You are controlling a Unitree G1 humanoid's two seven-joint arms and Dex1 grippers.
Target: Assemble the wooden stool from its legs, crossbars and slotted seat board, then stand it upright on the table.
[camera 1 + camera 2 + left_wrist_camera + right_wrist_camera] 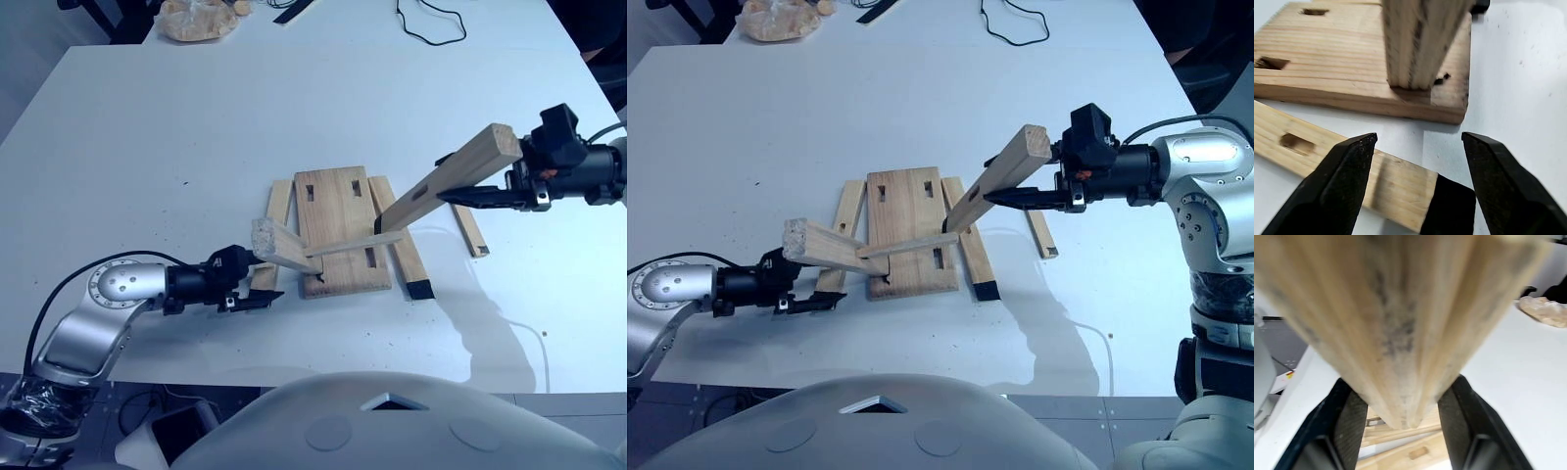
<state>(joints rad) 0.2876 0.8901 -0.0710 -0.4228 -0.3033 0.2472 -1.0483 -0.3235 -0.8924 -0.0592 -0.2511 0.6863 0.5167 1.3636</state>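
Judging by the layout, you are early in the build: one crossbar [355,242] is joined to only one leg. The lower leg [281,246] rests on the seat board [335,208]; the right gripper [458,192] clamps the raised leg [470,163]. Your left gripper [265,286] hangs partly open and empty beside the board. A spare leg [400,240] lies alongside. The table [176,127] offers room beyond, but its near edge is close.

Rounded silver shells dotted with small screws covered the left arm [103,304] and right arm [1207,186]; wrists, cable [57,286], left claw [1419,138] and right claw [994,196] were black.
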